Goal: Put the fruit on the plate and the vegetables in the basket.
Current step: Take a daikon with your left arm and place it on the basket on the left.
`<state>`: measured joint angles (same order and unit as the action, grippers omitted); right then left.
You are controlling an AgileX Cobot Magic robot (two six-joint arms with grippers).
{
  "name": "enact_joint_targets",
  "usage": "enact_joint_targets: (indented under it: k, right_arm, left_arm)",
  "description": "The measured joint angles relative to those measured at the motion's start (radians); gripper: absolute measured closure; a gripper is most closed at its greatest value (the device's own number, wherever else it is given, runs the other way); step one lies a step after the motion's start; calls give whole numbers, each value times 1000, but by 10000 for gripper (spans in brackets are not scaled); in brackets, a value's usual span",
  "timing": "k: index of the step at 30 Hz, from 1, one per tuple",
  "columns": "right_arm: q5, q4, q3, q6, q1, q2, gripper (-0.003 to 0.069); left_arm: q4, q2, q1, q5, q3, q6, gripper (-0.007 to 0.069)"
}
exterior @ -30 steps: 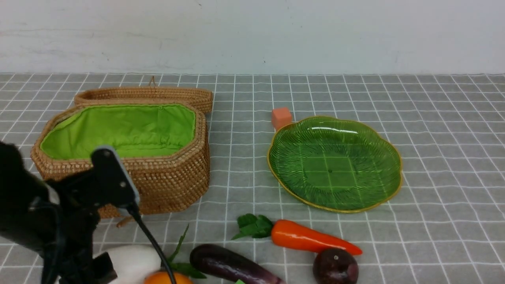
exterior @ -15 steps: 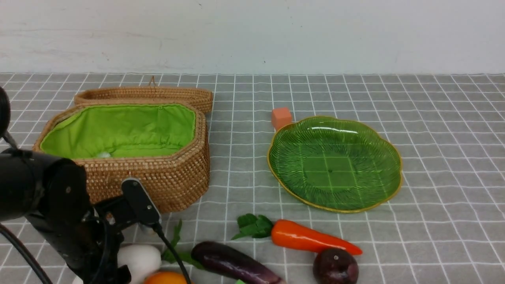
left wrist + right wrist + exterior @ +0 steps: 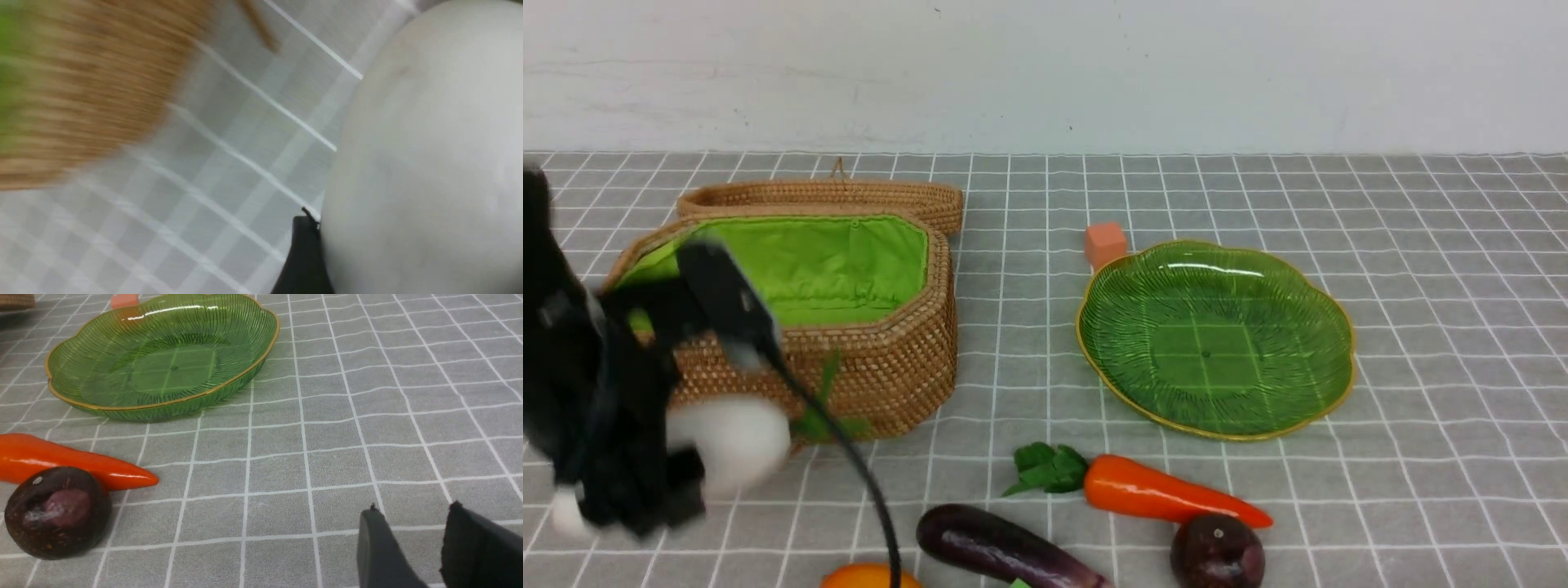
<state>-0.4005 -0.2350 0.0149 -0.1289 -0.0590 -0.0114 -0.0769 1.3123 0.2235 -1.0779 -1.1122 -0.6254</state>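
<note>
My left gripper (image 3: 707,461) is shut on the white radish (image 3: 737,439), which hangs blurred in the air in front of the basket (image 3: 882,359). In the left wrist view the radish (image 3: 425,155) fills the space beside one black finger (image 3: 304,257). The carrot (image 3: 1160,490), the eggplant (image 3: 996,547), the round maroon fruit (image 3: 1217,551) and an orange fruit (image 3: 866,577) lie along the near edge. The green plate (image 3: 1217,335) holds nothing. In the right wrist view my right gripper (image 3: 412,510) stands open and empty well above the cloth, to the right of the maroon fruit (image 3: 57,512).
The basket's woven lid (image 3: 825,196) lies open behind it. A small orange cube (image 3: 1105,242) sits against the plate's far left rim. A grey checked cloth (image 3: 1421,457) covers the table, and a white wall stands at the back.
My left gripper came down on the white radish at the near edge, closed on it and lifted it up and left, in front of the basket. The right gripper has not moved.
</note>
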Motion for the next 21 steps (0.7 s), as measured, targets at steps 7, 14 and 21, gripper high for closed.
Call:
enact_joint_targets:
  k: [7, 14, 21]
  right_arm:
    - [0, 0, 0, 0, 0, 0, 418]
    - [0, 0, 0, 0, 0, 0, 418]
    - [0, 0, 0, 0, 0, 0, 418]
  left_arm:
    - [-35, 24, -86, 412, -106, 47, 93]
    - [-164, 179, -94, 653, -107, 58, 93]
    - [-177, 289, -94, 608, -106, 91, 11]
